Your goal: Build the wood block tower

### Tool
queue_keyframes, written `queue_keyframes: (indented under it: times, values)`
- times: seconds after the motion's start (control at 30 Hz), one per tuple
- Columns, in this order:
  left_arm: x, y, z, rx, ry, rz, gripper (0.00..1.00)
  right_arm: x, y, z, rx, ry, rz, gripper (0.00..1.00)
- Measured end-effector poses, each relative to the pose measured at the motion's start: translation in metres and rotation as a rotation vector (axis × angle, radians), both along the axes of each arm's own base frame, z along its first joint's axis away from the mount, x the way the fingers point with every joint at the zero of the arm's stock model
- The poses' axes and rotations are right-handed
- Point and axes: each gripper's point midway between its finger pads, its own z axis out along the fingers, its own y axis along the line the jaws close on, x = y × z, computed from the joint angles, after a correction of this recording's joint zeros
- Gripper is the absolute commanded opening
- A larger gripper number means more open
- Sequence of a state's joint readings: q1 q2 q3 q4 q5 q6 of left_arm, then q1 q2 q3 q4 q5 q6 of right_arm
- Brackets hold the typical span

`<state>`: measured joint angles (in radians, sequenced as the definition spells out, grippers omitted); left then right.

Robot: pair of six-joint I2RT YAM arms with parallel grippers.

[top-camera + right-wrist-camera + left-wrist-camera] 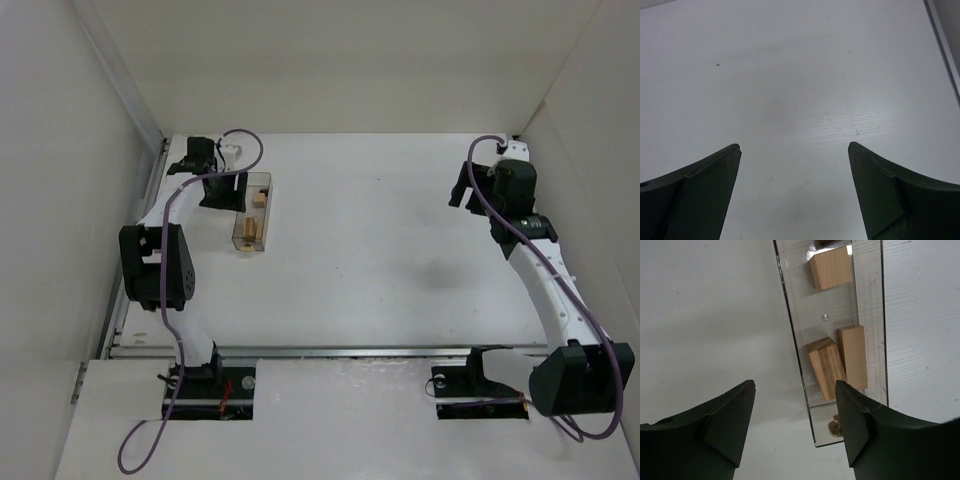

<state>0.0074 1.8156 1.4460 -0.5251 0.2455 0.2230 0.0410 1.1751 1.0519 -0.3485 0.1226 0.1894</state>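
Observation:
No stacked wood block tower is in view. Loose light-tan wooden blocks [826, 367] lie inside a clear plastic box [867, 315] at the back left of the table. One more block [830, 267] lies farther along the box. The box also shows in the top view [262, 180]. My left gripper [795, 390] is open and empty, low over the table just left of the box's near end; it also shows in the top view [218, 192]. My right gripper [794, 147] is open and empty over bare table at the back right [460, 190].
A small brass-coloured piece [834, 425] sits at the box's near end, by my left gripper's right finger. White walls enclose the table on the left, back and right. A metal rail [330, 351] runs along the near edge.

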Motion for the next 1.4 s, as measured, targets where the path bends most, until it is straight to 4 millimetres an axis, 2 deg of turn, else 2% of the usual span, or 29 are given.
queue_keyframes:
  times: [0.1, 0.23, 0.3, 0.4, 0.5, 0.53, 0.57, 0.6, 0.63, 0.8, 0.87, 0.97, 1.03, 1.1, 1.23, 1.27, 1.37, 1.4]
  values:
    - [0.001, -0.006, 0.0, -0.014, -0.001, 0.004, 0.62, -0.007, 0.0, 0.002, 0.006, -0.013, -0.002, 0.94]
    - [0.007, -0.005, -0.003, -0.018, -0.01, 0.027, 0.53, -0.01, 0.0, -0.002, 0.01, -0.009, -0.004, 0.94]
    - [0.011, -0.003, -0.015, -0.007, 0.005, 0.041, 0.45, -0.012, 0.0, -0.006, 0.011, 0.0, -0.005, 0.94]
    - [0.011, 0.001, -0.042, 0.008, 0.063, 0.058, 0.4, -0.013, 0.001, -0.008, 0.012, 0.007, -0.004, 0.94]
    - [0.008, 0.001, -0.061, 0.01, 0.113, 0.069, 0.26, -0.013, 0.002, -0.008, 0.012, 0.007, 0.0, 0.94]
    - [0.007, 0.001, -0.064, 0.008, 0.119, 0.072, 0.21, -0.013, 0.003, -0.008, 0.012, 0.006, 0.001, 0.94]
    - [0.007, 0.001, -0.064, 0.005, 0.12, 0.076, 0.1, -0.013, 0.003, -0.008, 0.012, 0.006, 0.001, 0.94]
    - [0.007, 0.0, -0.064, 0.001, 0.121, 0.082, 0.03, -0.013, 0.003, -0.008, 0.012, 0.006, 0.001, 0.94]
    - [0.008, 0.0, -0.062, 0.002, 0.118, 0.081, 0.0, -0.013, 0.003, -0.008, 0.012, 0.007, 0.001, 0.94]
    - [0.016, 0.007, -0.057, 0.051, 0.096, 0.116, 0.0, -0.014, 0.003, -0.006, 0.012, 0.001, 0.001, 0.94]
    - [0.019, 0.017, -0.054, 0.133, 0.079, 0.147, 0.0, -0.015, 0.003, -0.003, 0.013, -0.01, 0.001, 0.94]
    - [0.027, 0.024, -0.044, 0.347, 0.013, 0.172, 0.0, -0.021, 0.002, -0.001, 0.013, -0.021, 0.001, 0.94]
    - [0.035, 0.015, -0.031, 0.497, -0.071, 0.143, 0.0, -0.023, 0.002, 0.001, 0.014, -0.028, 0.001, 0.94]
    - [0.037, -0.003, -0.018, 0.659, -0.164, 0.09, 0.0, -0.024, 0.002, 0.001, 0.014, -0.03, 0.001, 0.94]
    - [0.027, -0.046, -0.01, 0.912, -0.288, -0.045, 0.0, -0.027, 0.002, 0.001, 0.015, -0.031, 0.0, 0.94]
    - [0.022, -0.055, -0.012, 0.956, -0.3, -0.08, 0.12, -0.028, 0.002, 0.001, 0.016, -0.031, -0.001, 0.94]
    - [0.013, -0.07, -0.011, 1.05, -0.311, -0.133, 0.37, -0.031, 0.001, 0.004, 0.015, -0.043, -0.003, 0.94]
    - [0.012, -0.074, -0.009, 1.059, -0.316, -0.138, 0.57, -0.033, 0.001, 0.004, 0.015, -0.044, -0.005, 0.94]
